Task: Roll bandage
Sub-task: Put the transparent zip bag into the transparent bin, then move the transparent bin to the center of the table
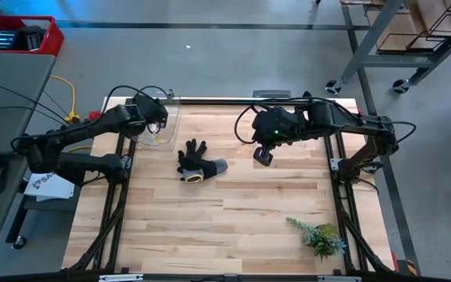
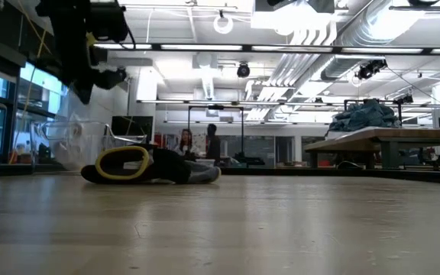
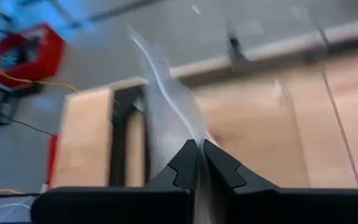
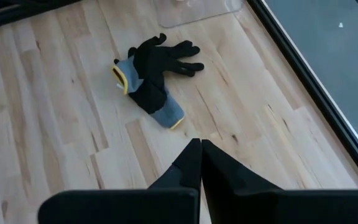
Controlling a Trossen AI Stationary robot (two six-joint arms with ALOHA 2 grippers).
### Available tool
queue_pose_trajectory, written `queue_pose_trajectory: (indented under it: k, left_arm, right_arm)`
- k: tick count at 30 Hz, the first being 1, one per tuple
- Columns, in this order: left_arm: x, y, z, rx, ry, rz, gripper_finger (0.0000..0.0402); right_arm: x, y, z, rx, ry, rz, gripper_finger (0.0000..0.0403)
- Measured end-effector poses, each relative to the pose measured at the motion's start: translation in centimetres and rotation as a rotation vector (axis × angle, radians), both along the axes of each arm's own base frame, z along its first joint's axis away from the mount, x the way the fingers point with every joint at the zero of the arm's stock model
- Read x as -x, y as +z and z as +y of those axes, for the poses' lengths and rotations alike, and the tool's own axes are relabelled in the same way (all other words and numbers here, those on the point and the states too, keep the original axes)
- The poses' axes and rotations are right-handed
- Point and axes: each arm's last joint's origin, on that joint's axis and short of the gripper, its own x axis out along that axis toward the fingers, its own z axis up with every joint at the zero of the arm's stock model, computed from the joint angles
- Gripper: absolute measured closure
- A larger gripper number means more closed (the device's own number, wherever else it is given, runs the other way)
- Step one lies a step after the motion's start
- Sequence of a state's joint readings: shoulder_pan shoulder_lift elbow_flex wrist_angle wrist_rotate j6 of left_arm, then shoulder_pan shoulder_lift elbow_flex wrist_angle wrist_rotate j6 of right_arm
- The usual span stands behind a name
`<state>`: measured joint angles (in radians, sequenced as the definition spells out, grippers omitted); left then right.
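Left gripper (image 3: 199, 155): pinched on clear plastic bag (image 1: 163, 125), far-left table corner. Right gripper (image 4: 200, 155): closed, empty, to the right of work glove (image 1: 198, 162). Bandage: possibly inside bag; not discernible.

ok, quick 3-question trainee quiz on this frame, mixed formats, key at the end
1. True or false: the left gripper is shut on the crinkly clear plastic bag.
2. Multiple choice: on the light wooden table, the black-and-grey work glove with yellow cuff trim lies
A. under the right gripper
B. between the two arms, on the tabletop
C. inside the bag
3. Fill in: the small green plant sprig lies near the table's front edge on the ____ arm's side.

Key: 1 true; 2 B; 3 right. No white gauze bandage can be made out in any view.
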<state>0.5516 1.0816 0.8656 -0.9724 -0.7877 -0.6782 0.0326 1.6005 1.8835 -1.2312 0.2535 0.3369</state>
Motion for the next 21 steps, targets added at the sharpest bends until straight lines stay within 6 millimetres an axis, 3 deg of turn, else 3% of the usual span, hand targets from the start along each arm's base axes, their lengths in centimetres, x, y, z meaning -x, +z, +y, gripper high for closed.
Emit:
queue_pose_trajectory:
  k: [4,10,16,21]
  left_arm:
    - [-0.2,-0.9,0.0,0.060,-0.029,-0.053,0.0367]
    - [-1.3,0.7,0.6,0.047,-0.148,-0.170,0.0312]
    - [-1.7,4.5,1.0,0.078,-0.364,-0.154,0.0255]
    - [-1.1,8.0,-0.1,0.215,-0.603,-0.156,0.0221]
  right_arm:
    - [-0.1,0.0,0.0,0.002,0.003,-0.006,0.0403]
    - [-0.1,0.0,-0.2,0.017,0.019,-0.001,0.0403]
    - [-0.1,0.1,-0.5,0.028,0.021,-0.005,0.0403]
    - [-0.1,0.1,-0.9,0.038,0.022,0.000,0.0403]
